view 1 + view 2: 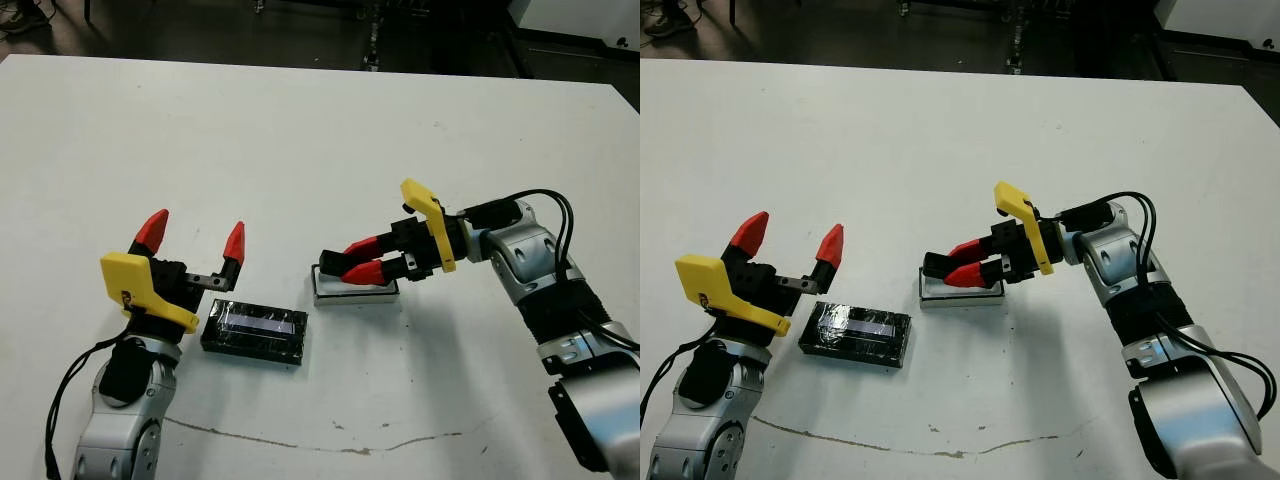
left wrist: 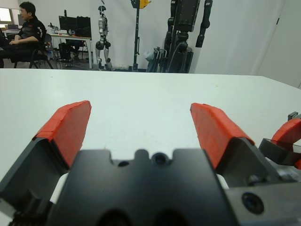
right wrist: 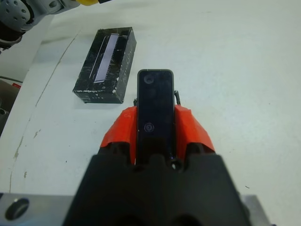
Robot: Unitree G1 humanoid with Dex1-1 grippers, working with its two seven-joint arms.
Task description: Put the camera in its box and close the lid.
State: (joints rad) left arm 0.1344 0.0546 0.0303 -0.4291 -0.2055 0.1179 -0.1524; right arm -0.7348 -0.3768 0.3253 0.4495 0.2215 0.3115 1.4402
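Black lid (pale shiny strip), glossy black camera.

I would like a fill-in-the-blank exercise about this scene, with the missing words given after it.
1. The right end effector is shut on the ____.
2. The left end effector is ____ and holds nothing.
3. The lid lies on the table on the box's ____ side.

Missing words: camera; open; left

The slim black bar-shaped camera is showing a glossy, smooth plastic face, the flat black rectangular lid is gleaming along its pale strip, and the white table is looking matt.
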